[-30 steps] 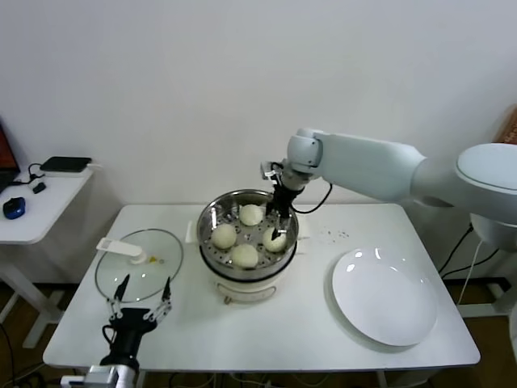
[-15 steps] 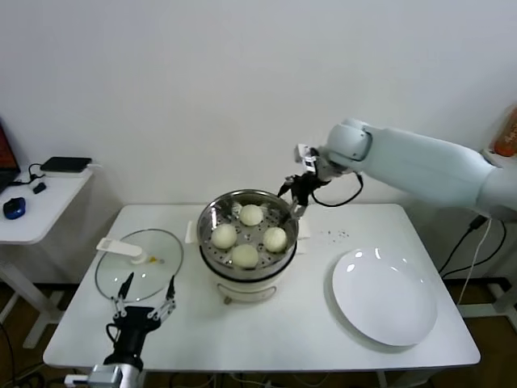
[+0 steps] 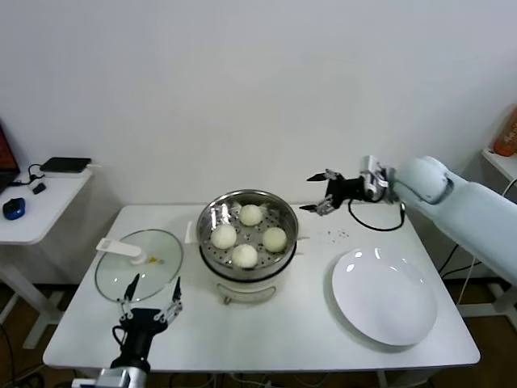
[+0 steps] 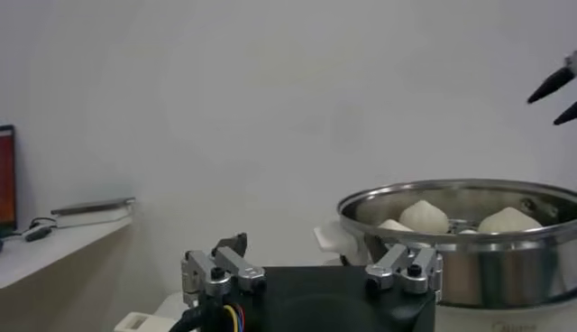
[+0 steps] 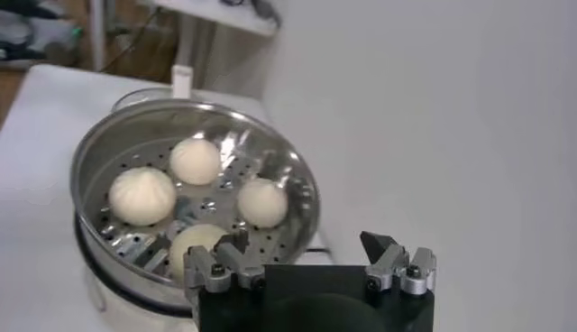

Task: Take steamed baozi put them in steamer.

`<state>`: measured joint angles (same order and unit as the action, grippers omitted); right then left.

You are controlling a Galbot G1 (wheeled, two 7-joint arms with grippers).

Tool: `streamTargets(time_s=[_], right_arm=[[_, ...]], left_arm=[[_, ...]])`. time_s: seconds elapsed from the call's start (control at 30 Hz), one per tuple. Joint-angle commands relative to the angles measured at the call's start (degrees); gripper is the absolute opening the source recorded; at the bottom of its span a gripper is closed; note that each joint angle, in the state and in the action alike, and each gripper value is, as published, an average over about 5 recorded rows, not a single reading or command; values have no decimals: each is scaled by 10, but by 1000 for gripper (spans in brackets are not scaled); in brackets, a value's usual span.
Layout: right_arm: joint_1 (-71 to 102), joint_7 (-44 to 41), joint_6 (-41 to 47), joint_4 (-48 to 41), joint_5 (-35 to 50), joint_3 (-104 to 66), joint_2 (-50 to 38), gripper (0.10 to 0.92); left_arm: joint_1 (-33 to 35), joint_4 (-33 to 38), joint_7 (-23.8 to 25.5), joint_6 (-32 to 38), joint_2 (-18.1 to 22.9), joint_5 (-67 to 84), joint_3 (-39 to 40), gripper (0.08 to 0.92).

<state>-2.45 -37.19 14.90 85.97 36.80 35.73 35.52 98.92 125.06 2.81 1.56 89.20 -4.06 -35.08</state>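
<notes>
The right pincer (image 3: 317,193) has been withdrawn from the steamer (image 3: 248,204) toward the surface's (image 3: 266,331) far right edge — spread, empty; four steamed baozi (image 5: 141,195) are seen inside — the left pincer (image 3: 149,292), spread, is parked at the near left edge.

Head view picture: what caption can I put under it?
Four steamed baozi sit in the steamer; the open right tool hovers beside it, empty.
</notes>
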Motion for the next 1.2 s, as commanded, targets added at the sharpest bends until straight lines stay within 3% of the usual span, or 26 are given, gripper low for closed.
streamTargets(time_s=[0.03,0.3,0.67,0.97,1.2], right_arm=[[426,147,-52,123,-28,-438,-50,823],[669,233,-142,164,-88,-639,122,823],[861,280,-273,213,-151,-692,322,823],[970,277,-342,220,-171,-679,405,823],[993,263,-351,213,-179,-671,411,823]], left_arm=[[7,4,-8,2,4,-13,15,823],[10,5,-14,-1,6,-23,21,823],[-10,-1,-18,-8,-10,-23,6,823],[-30,-27,-7,-3,-19,-21,-11,823],[-27,-35,-4,0,-19,-18,-11,823]])
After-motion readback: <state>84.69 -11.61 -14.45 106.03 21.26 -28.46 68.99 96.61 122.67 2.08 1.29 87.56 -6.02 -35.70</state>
